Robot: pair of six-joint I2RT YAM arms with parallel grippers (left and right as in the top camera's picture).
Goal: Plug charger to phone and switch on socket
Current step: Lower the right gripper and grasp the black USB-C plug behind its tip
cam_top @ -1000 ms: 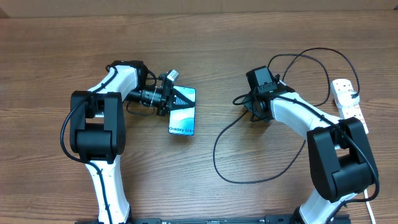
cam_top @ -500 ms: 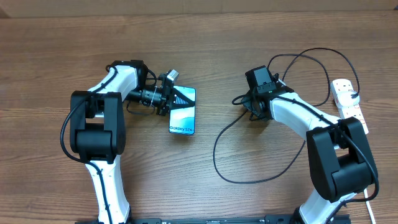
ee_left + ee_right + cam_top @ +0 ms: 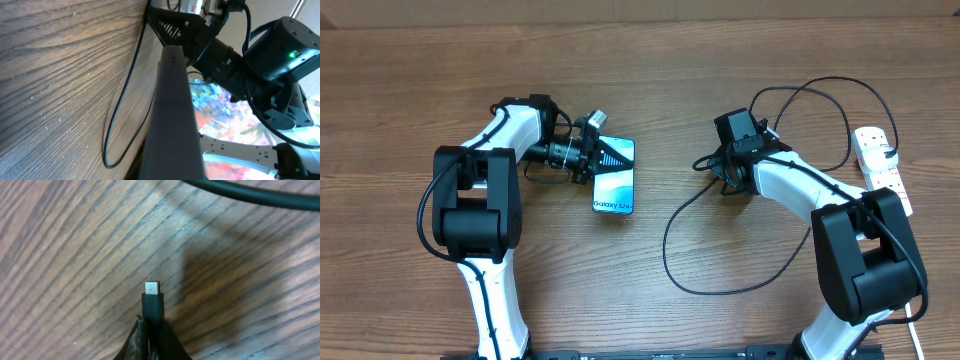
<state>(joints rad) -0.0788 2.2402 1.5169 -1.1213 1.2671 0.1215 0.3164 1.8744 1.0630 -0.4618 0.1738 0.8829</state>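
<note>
The phone [image 3: 614, 180] is held up above the table left of centre, its lit blue screen reading "Galaxy S24". My left gripper [image 3: 616, 152] is shut on its top end; in the left wrist view the phone's dark edge [image 3: 171, 115] fills the middle. The black charger cable [image 3: 740, 288] loops across the right half of the table. My right gripper [image 3: 718, 168] is shut on the charger's plug [image 3: 152, 305], whose metal tip [image 3: 152, 287] sticks out above the wood. The white socket strip [image 3: 880, 165] lies at the far right.
The socket's white cord [image 3: 916, 312] trails down the right edge. A black plug [image 3: 886, 153] sits in the strip. The cable's upper loops [image 3: 820, 95] arc behind the right arm. In the left wrist view the cable [image 3: 116, 107] and the right arm [image 3: 260, 60] show beyond the phone.
</note>
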